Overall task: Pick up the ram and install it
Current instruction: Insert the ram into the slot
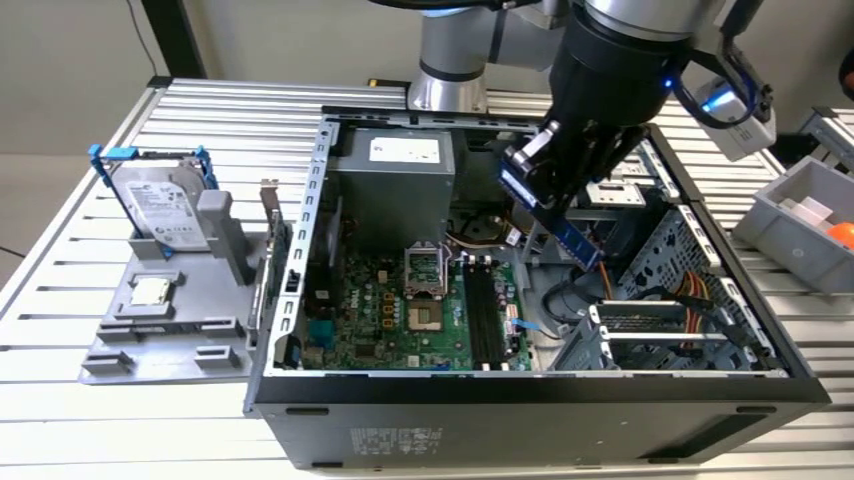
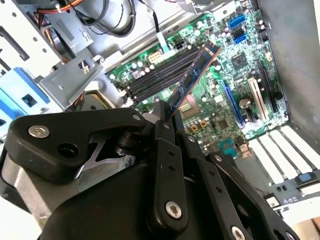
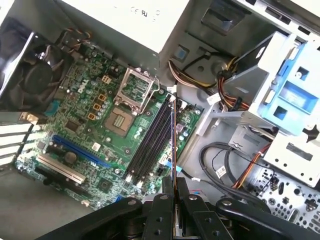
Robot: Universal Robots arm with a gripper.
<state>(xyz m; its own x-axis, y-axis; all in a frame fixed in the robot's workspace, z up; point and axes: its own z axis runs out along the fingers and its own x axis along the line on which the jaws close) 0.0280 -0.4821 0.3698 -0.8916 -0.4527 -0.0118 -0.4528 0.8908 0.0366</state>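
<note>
**Ram gripped above the open case**

The ram is pinched near its middle between the fingers of the gripper, which are closed tight on it. It hangs tilted in the air over the motherboard, clear of the black slots. This is inside the open computer case. A hard drive stands outside the case, on the exterior view's left.

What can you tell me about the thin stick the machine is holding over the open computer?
The ram is a long, thin, flat circuit board, dark blue-green with small dark chips along its face. The gripper is shut near its middle, holding it tilted in the air above the black memory slots of the motherboard, not yet seated. Nothing else touches it.
</note>
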